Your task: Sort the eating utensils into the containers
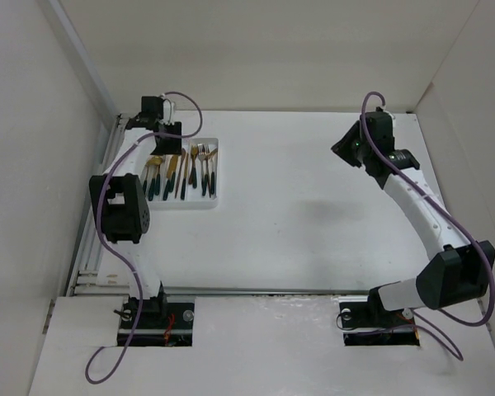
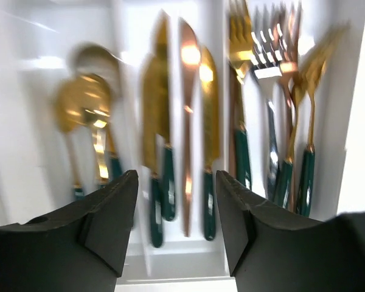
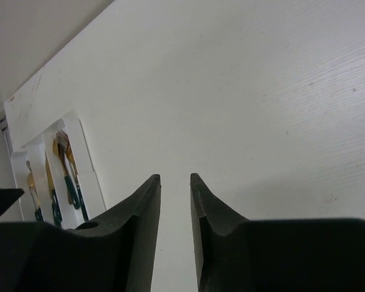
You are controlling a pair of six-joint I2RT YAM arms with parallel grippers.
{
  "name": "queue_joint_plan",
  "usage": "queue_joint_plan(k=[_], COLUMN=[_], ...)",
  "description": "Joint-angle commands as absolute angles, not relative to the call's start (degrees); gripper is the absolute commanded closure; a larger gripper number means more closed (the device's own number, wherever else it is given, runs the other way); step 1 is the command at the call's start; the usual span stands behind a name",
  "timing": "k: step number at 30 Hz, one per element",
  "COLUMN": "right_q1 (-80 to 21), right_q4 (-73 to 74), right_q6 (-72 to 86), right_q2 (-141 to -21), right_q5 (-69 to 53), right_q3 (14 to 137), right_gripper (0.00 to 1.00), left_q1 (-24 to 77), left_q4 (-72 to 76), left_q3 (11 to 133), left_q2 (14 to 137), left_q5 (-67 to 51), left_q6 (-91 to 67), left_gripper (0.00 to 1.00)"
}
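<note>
Utensils all lie in the white tray, upper left of the top view; none seen loose on the counter. Left wrist view, blurred: spoons in the left compartment, knives in the middle, forks on the right, handles toward the camera.

Left end effector hangs over the far end of the tray. Its jaws stand about half apart, nothing between them. Right end effector is raised, upper right, well apart from the tray. Its jaws are parted by a narrow gap, empty.

Judgement: sorting looks done or nearly done, so the step in hand is likely getting the left arm clear. To do it well:
- lift straight up, no sideways sweep, since the knife handles sit right under the fingers
- keep the jaws apart so nothing gets pinched and dragged out
- check from the top view that each compartment holds one kind; cannot tell if any piece straddles a divider
- right arm can stay out of it
</note>
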State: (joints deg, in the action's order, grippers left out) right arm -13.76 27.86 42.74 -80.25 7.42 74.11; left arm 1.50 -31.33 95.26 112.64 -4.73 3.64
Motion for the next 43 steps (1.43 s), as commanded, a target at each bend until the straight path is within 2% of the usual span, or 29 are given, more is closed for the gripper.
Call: queue_joint_plan(k=[1,3,6,7,11,17,20,21,43], right_q1=[-8.99,-6.53,-2.74,-0.20,5.53,7.91,7.91,7.91,7.91], right_q4=[26.19,26.19,26.19,25.67,26.19,22.16,18.55,18.02,13.97], right_q6=[39.83,38.15,33.68,32.44,29.27,24.97,24.17,24.17,24.79], right_q2=[-76.91,-76.90,-76.38,-76.38,-76.38,-73.04,-71.55,-71.54,-64.52], right_q5=[9.58,9.58,9.58,9.58,14.49,21.97,21.28,19.79,14.77], right_q3=[74.88,75.49,77.34,78.65,81.21,82.01,79.90,79.37,74.97], right_gripper=[0.66,0.64,0.50,0.41,0.21,0.12,0.08,0.00,0.00], left_q1=[-3.14,-5.95,-13.06,-14.92,-22.05,-26.98,-27.69,-27.69,-27.69], left_q4=[-32.09,-29.90,-24.62,-24.00,-22.77,-19.60,-19.77,-19.78,-21.88], left_q3=[100.63,100.63,96.95,95.46,90.55,79.29,75.77,74.63,71.63], left_q2=[104.35,101.02,94.51,93.18,87.11,76.23,73.14,72.43,64.69], left_q5=[3.65,7.69,14.12,14.93,16.25,22.84,23.38,23.38,18.29], left_q6=[2.56,2.02,-0.17,-0.18,-1.41,-2.64,-2.64,-2.64,-2.02], left_gripper=[0.48,0.44,0.39,0.39,0.39,0.24,0.21,0.21,0.18])
